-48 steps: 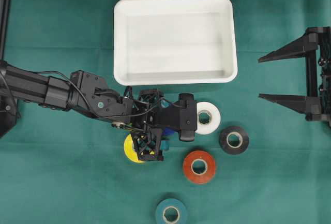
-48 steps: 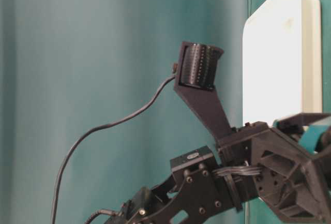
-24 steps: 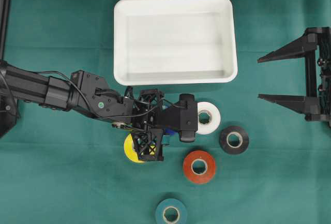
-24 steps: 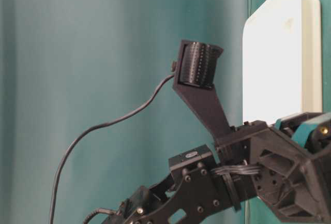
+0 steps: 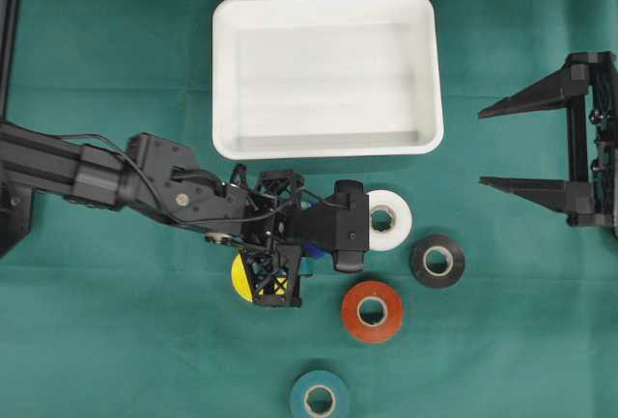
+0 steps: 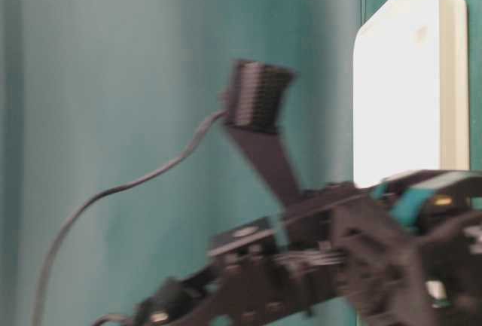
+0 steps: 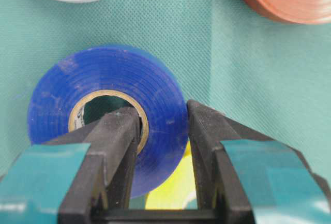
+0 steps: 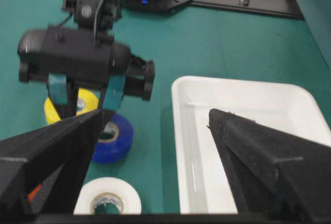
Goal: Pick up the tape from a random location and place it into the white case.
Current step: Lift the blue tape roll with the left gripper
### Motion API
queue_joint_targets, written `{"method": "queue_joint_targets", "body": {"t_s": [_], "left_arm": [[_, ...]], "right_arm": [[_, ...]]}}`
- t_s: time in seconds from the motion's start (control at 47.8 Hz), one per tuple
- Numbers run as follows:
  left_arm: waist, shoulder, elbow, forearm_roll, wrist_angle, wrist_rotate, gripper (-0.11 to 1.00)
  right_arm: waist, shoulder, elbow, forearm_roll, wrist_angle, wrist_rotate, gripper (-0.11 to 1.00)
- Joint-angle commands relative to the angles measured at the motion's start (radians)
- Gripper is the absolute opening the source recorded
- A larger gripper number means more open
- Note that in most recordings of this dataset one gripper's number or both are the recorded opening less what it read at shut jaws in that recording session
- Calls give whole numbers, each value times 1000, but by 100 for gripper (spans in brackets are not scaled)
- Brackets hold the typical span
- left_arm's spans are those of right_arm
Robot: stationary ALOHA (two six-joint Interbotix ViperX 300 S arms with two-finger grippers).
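On the green tabletop [image 5: 116, 341] seen from overhead, the left claw [image 5: 311, 254] sits just below the white case [image 5: 326, 75], hiding most of the blue tape roll [image 5: 315, 245] it pinches, with a yellow roll [image 5: 239, 278] half under the arm; a white roll [image 5: 389, 219], a black roll [image 5: 436, 261], an orange roll [image 5: 372, 310] and a teal roll [image 5: 320, 398] lie around it, and the right claw [image 5: 492, 144] hangs spread wide, well apart at the right edge. In the table-level view the arm is blurred before the case. In the left wrist view one finger [image 7: 116, 146] stands inside the blue roll's core and the other against its outer face, clamping the wall. In the right wrist view the blue roll lies left of the case, beneath the left claw.
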Motion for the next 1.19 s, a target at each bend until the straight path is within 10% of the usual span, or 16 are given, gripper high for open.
{"method": "queue_joint_targets", "body": {"t_s": [0.0, 1.171], "left_arm": [[-3, -78, -25, 2, 11, 2, 22], [-6, -420, -225, 8, 400, 48, 22]], "right_arm": [[-2, 3, -17, -2, -3, 0, 92], [-2, -2, -25, -2, 21, 2, 92]]}}
